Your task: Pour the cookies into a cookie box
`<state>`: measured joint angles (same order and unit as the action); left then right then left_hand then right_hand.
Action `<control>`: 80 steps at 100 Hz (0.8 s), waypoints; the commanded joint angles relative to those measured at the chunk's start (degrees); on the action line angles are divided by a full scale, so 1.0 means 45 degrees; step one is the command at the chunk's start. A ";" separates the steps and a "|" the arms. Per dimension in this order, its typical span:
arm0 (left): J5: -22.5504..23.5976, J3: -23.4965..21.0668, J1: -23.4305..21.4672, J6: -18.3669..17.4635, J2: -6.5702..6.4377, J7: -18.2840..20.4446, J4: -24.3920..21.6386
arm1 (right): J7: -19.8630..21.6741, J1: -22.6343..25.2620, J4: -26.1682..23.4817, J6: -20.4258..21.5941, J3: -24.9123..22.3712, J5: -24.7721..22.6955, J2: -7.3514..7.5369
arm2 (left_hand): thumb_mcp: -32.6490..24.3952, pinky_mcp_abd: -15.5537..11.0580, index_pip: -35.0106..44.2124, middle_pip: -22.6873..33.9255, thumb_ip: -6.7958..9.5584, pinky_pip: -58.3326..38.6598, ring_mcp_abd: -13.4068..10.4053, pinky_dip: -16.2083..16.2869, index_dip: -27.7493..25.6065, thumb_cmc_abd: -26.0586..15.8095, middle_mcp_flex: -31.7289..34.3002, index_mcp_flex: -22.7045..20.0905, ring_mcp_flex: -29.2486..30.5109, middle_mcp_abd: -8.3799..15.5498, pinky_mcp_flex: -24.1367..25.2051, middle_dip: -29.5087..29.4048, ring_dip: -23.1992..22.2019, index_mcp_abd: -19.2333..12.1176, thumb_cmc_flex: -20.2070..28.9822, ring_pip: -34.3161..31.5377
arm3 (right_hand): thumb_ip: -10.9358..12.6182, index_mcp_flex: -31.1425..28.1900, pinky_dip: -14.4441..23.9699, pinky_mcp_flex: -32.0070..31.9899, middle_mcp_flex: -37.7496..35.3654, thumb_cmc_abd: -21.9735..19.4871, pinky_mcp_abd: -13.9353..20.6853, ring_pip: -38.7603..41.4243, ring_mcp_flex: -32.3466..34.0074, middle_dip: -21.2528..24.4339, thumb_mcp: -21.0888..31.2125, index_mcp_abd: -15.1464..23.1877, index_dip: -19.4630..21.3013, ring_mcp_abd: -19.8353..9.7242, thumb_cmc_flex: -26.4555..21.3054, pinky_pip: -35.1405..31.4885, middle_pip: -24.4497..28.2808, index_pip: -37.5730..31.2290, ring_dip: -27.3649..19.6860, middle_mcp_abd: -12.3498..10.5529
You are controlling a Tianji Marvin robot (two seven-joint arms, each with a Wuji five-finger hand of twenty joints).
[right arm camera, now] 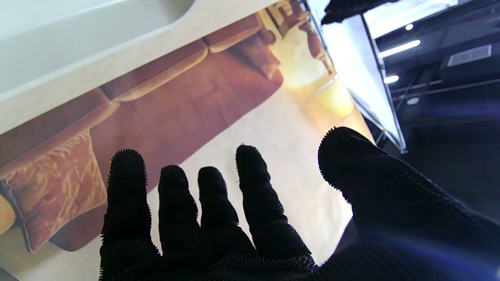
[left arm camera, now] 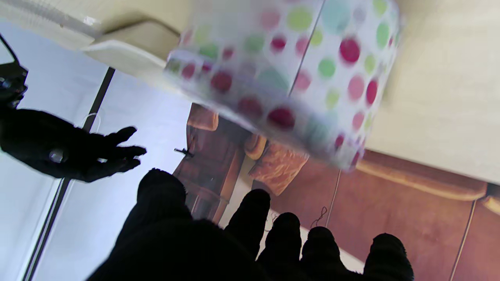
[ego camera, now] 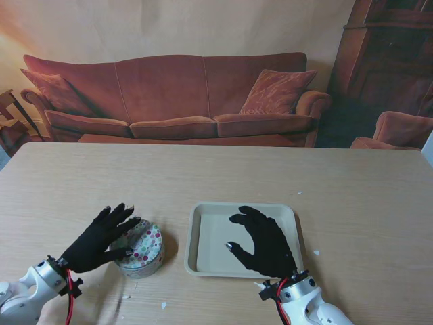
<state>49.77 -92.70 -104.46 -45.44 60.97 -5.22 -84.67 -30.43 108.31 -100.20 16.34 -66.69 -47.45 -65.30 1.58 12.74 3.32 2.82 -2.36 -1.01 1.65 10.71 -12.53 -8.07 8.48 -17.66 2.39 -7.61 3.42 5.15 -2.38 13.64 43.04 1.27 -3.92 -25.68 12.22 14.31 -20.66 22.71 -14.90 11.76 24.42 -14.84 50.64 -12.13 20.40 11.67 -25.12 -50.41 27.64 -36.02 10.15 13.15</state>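
on the wooden table (ego camera: 352,183) i see the beige tray (ego camera: 196,238) right of centre with my right hand (ego camera: 265,242) spread open over it holding nothing, and left of it the dotted cookie box (ego camera: 143,252), my left hand (ego camera: 101,238) splayed over its lid, fingers apart, not gripping.

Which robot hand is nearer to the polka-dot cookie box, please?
The left robot hand: it is right beside the polka-dot cookie box, fingers over its lid. The right robot hand is apart, above the tray.
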 commanded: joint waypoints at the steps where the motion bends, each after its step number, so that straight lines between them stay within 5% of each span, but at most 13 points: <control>1: 0.0022 -0.0258 -0.0304 -0.0283 0.0090 -0.0221 -0.0823 | -0.0002 0.0007 -0.0144 0.0170 0.0014 -0.0089 -0.0108 | 0.0126 0.0321 0.0131 0.0521 0.0148 0.0136 0.0351 0.0022 -0.0216 -0.0098 0.0031 -0.0315 -0.0224 -0.0355 0.0094 0.0437 -0.0907 0.0124 -0.0074 -0.0225 | 0.0529 0.0164 0.0128 -0.0083 0.0367 -0.0369 0.0023 0.0073 0.0070 -0.0006 -0.0431 0.0109 -0.0067 -0.0210 0.0025 0.0025 -0.0188 0.0015 0.0051 -0.0148; 10: 0.0062 -0.0612 -0.0690 -0.0459 0.0219 -0.0549 -0.1633 | -0.0220 -0.0061 -0.0231 0.0380 0.0022 -0.0206 -0.0125 | 0.0100 0.1094 0.0360 0.0949 0.0147 -0.0689 0.1209 0.1704 -0.0518 0.0464 0.0807 -0.0890 0.0174 -0.0792 0.0383 0.0724 -0.2924 0.0214 0.0073 -0.0828 | 0.0518 0.0171 0.0120 -0.0101 0.0294 -0.0394 0.0001 0.0080 0.0125 -0.0004 -0.0463 0.0128 -0.0069 -0.0176 0.0114 0.0046 -0.0188 0.0013 0.0051 -0.0162; 16: 0.0094 -0.0791 -0.0947 -0.0457 0.0296 -0.0754 -0.2181 | -0.0347 -0.0095 -0.0312 0.0547 0.0021 -0.0312 -0.0127 | 0.0086 0.1910 0.0555 0.1225 0.0130 -0.1599 0.2211 0.3737 -0.0694 0.0898 0.1844 -0.1460 0.1636 -0.1182 0.0422 0.0910 -0.3705 0.0347 0.0191 -0.1525 | 0.0504 0.0194 0.0115 -0.0101 0.0231 -0.0397 -0.0041 0.0085 0.0192 -0.0002 -0.0506 0.0171 -0.0074 -0.0188 0.0212 0.0058 -0.0187 0.0019 0.0049 -0.0166; 32: -0.0812 -0.0931 -0.1540 -0.0204 0.0405 -0.0350 -0.3487 | -0.0712 -0.0225 -0.0519 0.1191 0.0007 -0.0712 -0.0111 | 0.0080 0.3622 0.0852 0.1371 0.0094 -0.2779 0.3078 0.5404 -0.0998 0.1449 0.3724 -0.2251 0.3443 -0.1619 -0.1480 0.1342 -0.4373 0.0552 0.0253 -0.2117 | 0.0461 0.0092 0.0067 -0.0066 -0.0433 -0.0398 -0.0229 0.0015 0.0575 0.0074 -0.0669 0.0302 -0.0132 -0.0167 0.0534 0.0171 -0.0333 0.0079 -0.0004 -0.0235; 55: -0.1502 -0.0567 -0.2122 0.0422 0.0519 -0.0278 -0.4660 | -0.1099 -0.0380 -0.0809 0.1850 0.0103 -0.1063 -0.0112 | 0.0054 0.4075 0.0825 0.1161 0.0091 -0.4849 0.3372 0.5791 -0.1020 0.2067 0.4303 -0.2456 0.4064 -0.1748 -0.1643 0.1562 -0.4539 0.0543 0.0360 -0.2345 | 0.0367 0.0156 0.0059 0.0238 -0.1071 -0.0281 -0.0567 0.0079 0.1157 0.0105 -0.1038 0.0387 -0.0259 -0.0129 0.1061 0.0272 -0.0457 0.0346 0.0008 -0.0288; 63: -0.1689 -0.0412 -0.2257 0.0834 0.0514 -0.0202 -0.4922 | -0.1193 -0.0393 -0.0854 0.1928 0.0145 -0.1139 -0.0111 | 0.0063 0.4183 0.0839 0.1098 0.0069 -0.5534 0.3460 0.5514 -0.1020 0.2408 0.4499 -0.2511 0.4211 -0.1819 -0.1580 0.1585 -0.4537 0.0564 0.0414 -0.2360 | 0.0338 0.0259 0.0102 0.0405 -0.1125 -0.0174 -0.0706 0.0109 0.1348 0.0130 -0.1166 0.0422 -0.0318 -0.0060 0.1211 0.0275 -0.0549 0.0499 0.0018 -0.0234; 67: -0.2017 -0.0367 -0.2291 0.0976 0.0471 0.0177 -0.5015 | -0.1204 -0.0389 -0.0857 0.1956 0.0171 -0.1111 -0.0121 | 0.0008 0.4169 0.0775 0.1016 0.0075 -0.6236 0.3475 0.4590 -0.0957 0.2599 0.4451 -0.2425 0.4154 -0.1831 -0.1347 0.1607 -0.4482 0.0575 0.0457 -0.2346 | 0.0325 0.0316 0.0108 0.0396 -0.1077 -0.0132 -0.0723 0.0076 0.1318 0.0160 -0.1220 0.0446 -0.0348 -0.0047 0.1263 0.0319 -0.0635 0.0577 0.0007 -0.0240; 80: -0.2575 -0.0322 -0.2334 0.1252 0.0394 0.0758 -0.5108 | -0.1196 -0.0382 -0.0755 0.2072 0.0189 -0.1158 -0.0096 | 0.0015 0.4133 0.0734 0.1019 0.0102 -0.6439 0.3545 0.4538 -0.0945 0.2860 0.4550 -0.2287 0.4212 -0.1912 -0.1316 0.1632 -0.4524 0.0627 0.0533 -0.2399 | 0.0314 0.0413 0.0226 0.0487 -0.1020 0.0217 -0.0819 0.0047 0.1357 0.0232 -0.1260 0.0443 -0.0418 -0.0002 0.1256 0.0467 -0.0893 0.0800 0.0006 -0.0247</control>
<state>36.33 -94.39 -114.67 -39.32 62.80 -0.54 -107.52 -36.76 106.23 -103.50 25.06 -65.86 -52.29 -65.41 1.13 29.76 7.31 7.91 -2.35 -29.15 17.50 31.68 -16.86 3.21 28.06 -28.48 20.11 -15.88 -3.41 11.77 -22.16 16.04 43.99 -9.24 -3.91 -25.71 12.31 16.42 -25.15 22.78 -18.30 11.74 29.75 -14.33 46.44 -11.26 19.07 11.66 -21.37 -49.53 24.84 -36.08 10.15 13.00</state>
